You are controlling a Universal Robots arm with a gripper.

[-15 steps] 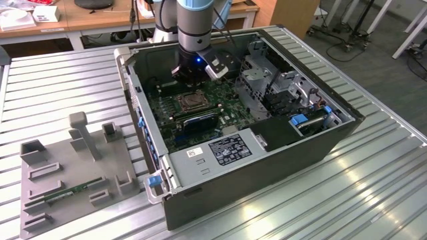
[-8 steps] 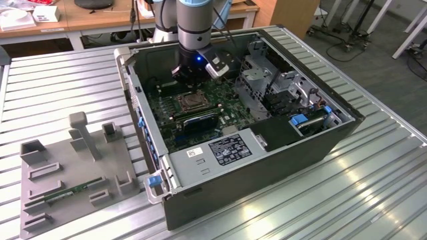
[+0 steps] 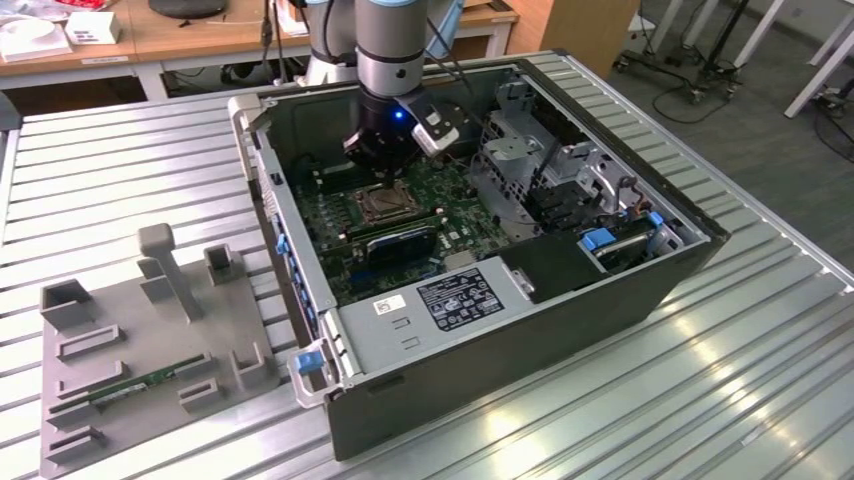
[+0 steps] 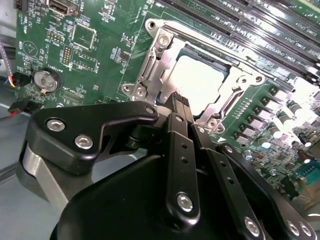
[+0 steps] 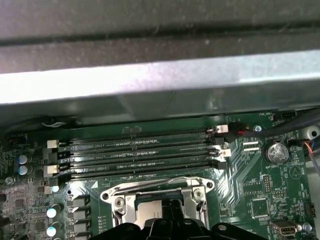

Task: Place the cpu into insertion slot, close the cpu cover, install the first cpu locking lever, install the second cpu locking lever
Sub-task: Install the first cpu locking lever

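Cpu (image 4: 200,82) sits flat in the insertion slot (image 4: 172,52), pale metal face up and glaring under the light. Cpu cover (image 4: 227,102) lies down over it as a silvery frame, the chip's face showing through its cutout; same frame edge shows in the first wrist view (image 5: 155,192). In the exterior view the insertion slot (image 3: 380,205) sits mid-motherboard, just below the arm's tip.

Hand (image 4: 181,102): black fingers pressed together, nothing between them, tip resting at the near rim of the cover frame. In the exterior view the hand (image 3: 387,172) hangs straight down into the case, right above the socket's far edge.

Around the socket: green motherboard (image 4: 95,55), a round coin cell battery (image 4: 46,80) off to one side, 4 long black memory slots (image 5: 135,155) lying parallel just beside the socket.

Further out, exterior view: open computer case (image 3: 534,340) lies on its side on a ribbed metal desk (image 3: 721,400). Power supply box (image 3: 447,300) with a white label fills the case's near corner; grey drive cage (image 3: 527,170) at the exterior view's right of the board. A grey fixture tray (image 3: 134,350) with upright posts lies on the desk at the exterior view's left.
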